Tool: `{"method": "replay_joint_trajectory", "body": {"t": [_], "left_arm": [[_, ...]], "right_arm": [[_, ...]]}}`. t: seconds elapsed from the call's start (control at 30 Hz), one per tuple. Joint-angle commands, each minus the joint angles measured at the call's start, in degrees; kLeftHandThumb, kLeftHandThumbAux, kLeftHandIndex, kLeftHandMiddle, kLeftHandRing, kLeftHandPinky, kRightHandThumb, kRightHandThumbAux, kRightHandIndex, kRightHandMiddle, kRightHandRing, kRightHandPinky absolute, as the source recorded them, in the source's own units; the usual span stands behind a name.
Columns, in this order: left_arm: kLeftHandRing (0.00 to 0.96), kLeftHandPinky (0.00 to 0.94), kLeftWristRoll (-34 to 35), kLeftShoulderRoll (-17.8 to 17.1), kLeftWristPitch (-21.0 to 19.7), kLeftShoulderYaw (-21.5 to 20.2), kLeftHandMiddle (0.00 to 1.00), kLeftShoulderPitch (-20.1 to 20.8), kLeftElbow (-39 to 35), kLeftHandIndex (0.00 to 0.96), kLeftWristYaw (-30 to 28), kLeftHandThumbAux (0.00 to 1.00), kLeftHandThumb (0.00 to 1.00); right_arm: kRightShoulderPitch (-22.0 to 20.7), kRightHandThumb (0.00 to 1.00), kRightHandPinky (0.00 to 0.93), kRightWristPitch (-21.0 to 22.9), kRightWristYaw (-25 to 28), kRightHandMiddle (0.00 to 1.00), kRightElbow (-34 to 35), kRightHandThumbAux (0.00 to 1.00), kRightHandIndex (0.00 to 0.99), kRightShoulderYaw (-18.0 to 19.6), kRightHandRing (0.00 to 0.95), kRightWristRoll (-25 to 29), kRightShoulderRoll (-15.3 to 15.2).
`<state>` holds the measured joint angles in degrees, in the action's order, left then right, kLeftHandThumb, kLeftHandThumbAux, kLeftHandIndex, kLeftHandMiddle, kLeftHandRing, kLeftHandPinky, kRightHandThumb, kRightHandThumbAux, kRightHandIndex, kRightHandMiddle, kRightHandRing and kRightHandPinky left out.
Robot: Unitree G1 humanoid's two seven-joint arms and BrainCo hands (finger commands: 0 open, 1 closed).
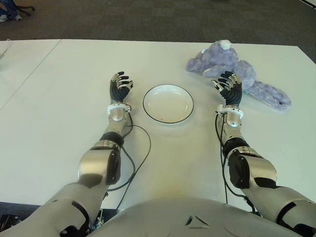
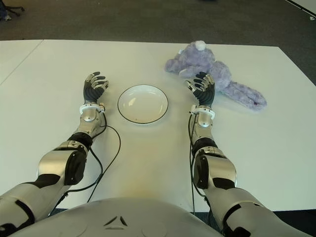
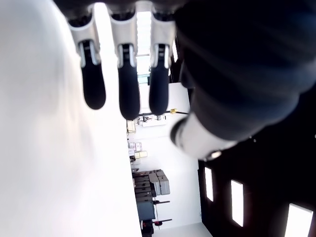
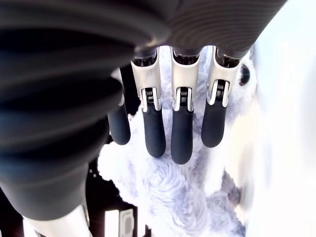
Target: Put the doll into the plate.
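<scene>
doll (image 1: 237, 74) is lying on the table (image 1: 59, 98) on your right side, past the plate (image 1: 168, 103), not in it yet. it is a floppy purple plush, body toward the far edge and a long limp part trailing out to the right.

right hand (image 1: 228, 89) is sitting just in front of the doll, fingers (image 4: 180, 133) extended and loosely spread, gripping nothing. in the right wrist view the fingertips are pointing straight at the fur; i can't tell if they are touching it yet.

step in hand looks like the reach and grasp. you are wanting to push the hand further over the thick body part, not the thin trailing end, so the fingers are closing around bulk and not just pinching fur. soft plush is going to compress and sag, so you are better off closing fully before lifting, and lifting high enough that the dangling part is clearing the plate rim. the plate is sitting to the left of that hand, between the two hands, so the carry is a short move inward.

left hand (image 1: 119, 86) is showing just left of the plate, fingers relaxed and holding nothing. you are not needing it unless the plate is sliding when the doll lands.
</scene>
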<state>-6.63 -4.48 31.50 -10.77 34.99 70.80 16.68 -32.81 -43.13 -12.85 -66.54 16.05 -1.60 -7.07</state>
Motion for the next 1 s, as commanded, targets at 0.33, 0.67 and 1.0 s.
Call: {"method": "replay_joint_trajectory", "body": {"t": [0.33,0.67,1.0], "left_arm": [[0.384,0.417,0.47,2.87,-7.76,-0.50,0.347,-9.75,7.05,0.234,-0.62,0.853,0.419],[0.395,0.433,0.41,2.98,-7.01,-0.49,0.352,-9.85,6.99,0.237,-0.17,0.847,0.390],[0.390,0.414,-0.08,2.76,-8.67,0.10,0.349,-9.59,7.12,0.233,-0.52,0.855,0.353]], "right_arm": [[19.90,0.083,0.413,-8.44,-3.53,0.332,-7.35,0.808,0.268,-2.42,0.367,-2.32,7.27],[20.73,0.089,0.453,-15.68,-7.00,0.363,-5.54,0.786,0.285,-2.90,0.401,-2.58,11.03],[21.44,0.064,0.465,-20.03,-10.45,0.379,-4.65,0.793,0.293,-3.46,0.419,-3.27,11.78]]}}
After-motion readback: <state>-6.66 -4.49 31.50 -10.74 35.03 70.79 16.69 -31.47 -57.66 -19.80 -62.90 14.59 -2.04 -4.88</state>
